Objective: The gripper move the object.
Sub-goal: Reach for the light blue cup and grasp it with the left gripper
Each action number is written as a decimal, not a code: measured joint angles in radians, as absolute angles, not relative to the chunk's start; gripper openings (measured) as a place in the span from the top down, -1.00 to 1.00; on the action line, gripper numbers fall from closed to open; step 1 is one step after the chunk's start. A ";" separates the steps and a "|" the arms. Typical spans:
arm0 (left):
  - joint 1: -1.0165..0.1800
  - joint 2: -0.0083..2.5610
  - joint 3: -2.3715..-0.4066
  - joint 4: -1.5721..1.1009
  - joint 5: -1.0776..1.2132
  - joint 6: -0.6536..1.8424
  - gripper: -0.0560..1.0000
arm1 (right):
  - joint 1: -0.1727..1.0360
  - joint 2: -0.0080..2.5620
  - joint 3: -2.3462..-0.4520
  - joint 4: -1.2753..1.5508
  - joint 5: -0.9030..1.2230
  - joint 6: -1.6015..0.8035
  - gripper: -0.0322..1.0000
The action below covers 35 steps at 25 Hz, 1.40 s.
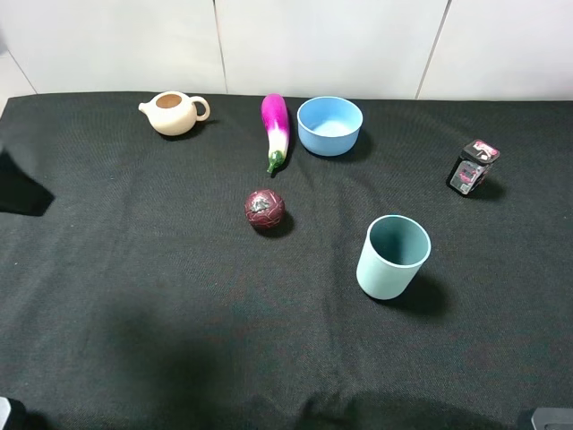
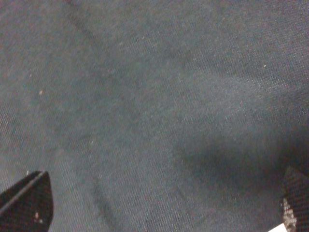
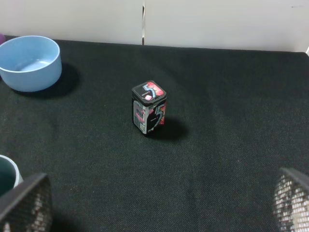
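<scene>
The pale teal cup (image 1: 392, 256) stands upright on the black cloth, right of centre in the high view, with nothing holding it. A sliver of its rim (image 3: 7, 174) shows at the edge of the right wrist view. My right gripper (image 3: 159, 203) is open and empty, its fingertips (image 3: 29, 203) wide apart, high over the cloth and near the cup. My left gripper (image 2: 161, 203) is open and empty over bare cloth, and no object shows in its view. In the high view slivers of the arms show at the bottom corners, and part of my left gripper at the left edge.
A cream teapot (image 1: 174, 112), a purple eggplant (image 1: 275, 128) and a light blue bowl (image 1: 329, 125) stand along the back. A dark red ball (image 1: 265, 209) lies near the middle. A small black printed box (image 1: 472, 167) stands at the right, also in the right wrist view (image 3: 149, 114).
</scene>
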<state>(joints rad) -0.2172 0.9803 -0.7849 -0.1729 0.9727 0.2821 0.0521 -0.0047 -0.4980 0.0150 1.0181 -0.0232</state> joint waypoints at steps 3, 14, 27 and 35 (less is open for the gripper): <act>-0.267 1.065 -0.810 -0.173 0.939 0.283 -0.98 | 0.052 -0.005 -0.498 0.015 1.018 -0.023 -0.41; -0.420 1.277 -0.950 -0.134 0.905 0.270 -0.98 | 0.052 -0.005 -0.498 0.015 1.018 -0.023 -0.41; -0.585 1.460 -1.117 -0.123 0.903 0.222 -0.98 | 0.052 -0.005 -0.498 0.015 1.018 -0.023 -0.41; -0.703 1.571 -1.234 -0.073 0.904 0.162 -0.98 | 0.052 -0.005 -0.498 0.015 1.018 -0.023 -0.41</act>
